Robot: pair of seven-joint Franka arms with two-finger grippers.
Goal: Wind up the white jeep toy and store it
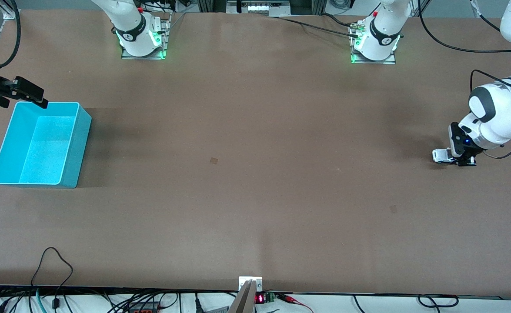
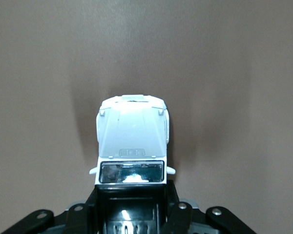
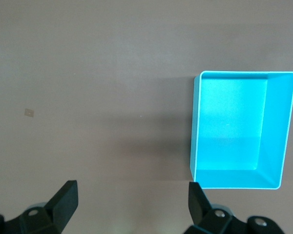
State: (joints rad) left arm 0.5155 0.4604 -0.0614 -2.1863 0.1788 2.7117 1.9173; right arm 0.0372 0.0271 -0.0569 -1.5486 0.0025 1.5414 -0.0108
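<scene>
A turquoise bin (image 1: 70,148) sitting open-side up on the brown worktop (image 1: 255,195), way over at the right arm's end. There's also a little square mark (image 1: 214,160) on the worktop near the middle, well apart from the bin.

You are looking down on a wide brown table (image 1: 255,174) with a matte top that fills nearly the whole front view. Soft shadows lie across it — one broad dark patch toward the right arm's end, another toward the left arm's end. A small darker square mark (image 1: 214,160) sits near the middle. Along the edge nearest the camera, black cables (image 1: 55,265) trail over the rim, and a small red display (image 1: 259,298) glows there — beside a metal bracket (image 1: 250,282).
</scene>
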